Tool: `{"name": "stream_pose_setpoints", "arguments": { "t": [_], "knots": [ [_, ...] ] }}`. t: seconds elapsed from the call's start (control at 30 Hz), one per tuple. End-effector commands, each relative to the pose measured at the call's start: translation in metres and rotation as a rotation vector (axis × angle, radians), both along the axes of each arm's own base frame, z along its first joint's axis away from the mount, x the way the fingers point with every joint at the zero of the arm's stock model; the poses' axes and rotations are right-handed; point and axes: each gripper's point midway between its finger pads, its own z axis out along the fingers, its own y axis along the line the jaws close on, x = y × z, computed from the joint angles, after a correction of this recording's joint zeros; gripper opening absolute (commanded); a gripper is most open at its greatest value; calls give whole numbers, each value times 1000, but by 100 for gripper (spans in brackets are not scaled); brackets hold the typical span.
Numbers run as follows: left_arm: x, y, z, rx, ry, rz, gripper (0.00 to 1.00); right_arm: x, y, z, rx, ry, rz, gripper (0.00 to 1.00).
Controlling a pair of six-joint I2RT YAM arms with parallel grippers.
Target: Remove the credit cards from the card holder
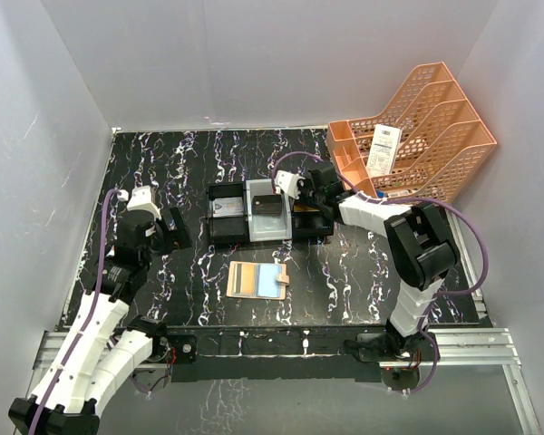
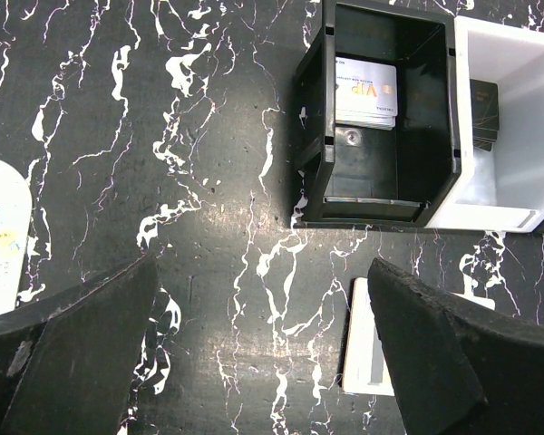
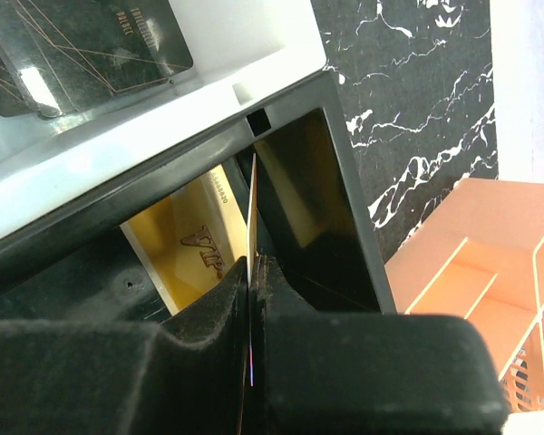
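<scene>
From above, the card holder lies opened flat on the desk, just in front of the three-part tray and well apart from both arms. The right gripper reaches over the tray's right compartment. The left gripper hangs just left of the tray. An orange file rack stands at the far right.

In the left wrist view, the left gripper is spread wide with nothing in it. It looks onto the tray's left compartment, where a pale card lies, and a black card sits in the white middle one.

In the right wrist view, the right gripper is clenched on a gold card, held edge-on over the dark compartment. A second gold card lies below it.

We judge the step in hand to be dropping this card into the tray. The next move calls for lowering it past the wall, letting go, then returning to the card holder. We cannot tell whether any cards remain inside.
</scene>
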Motion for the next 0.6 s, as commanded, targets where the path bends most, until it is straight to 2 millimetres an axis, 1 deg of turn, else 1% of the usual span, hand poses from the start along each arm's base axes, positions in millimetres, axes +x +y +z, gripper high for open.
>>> {"name": "stream_pose_setpoints", "arguments": {
  "t": [0.0, 0.27, 0.33, 0.57],
  "knots": [
    [2, 3, 3, 4, -19, 9, 99, 25, 12, 24, 36, -111, 26, 0],
    [3, 1, 1, 4, -7, 0, 99, 24, 10, 2, 1, -80, 39, 1],
    [3, 0, -1, 2, -1, -4, 99, 21, 11, -2, 3, -57, 45, 3],
    [4, -2, -3, 2, 8, -14, 99, 11, 11, 0, 0, -28, 68, 11]
  ]
}}
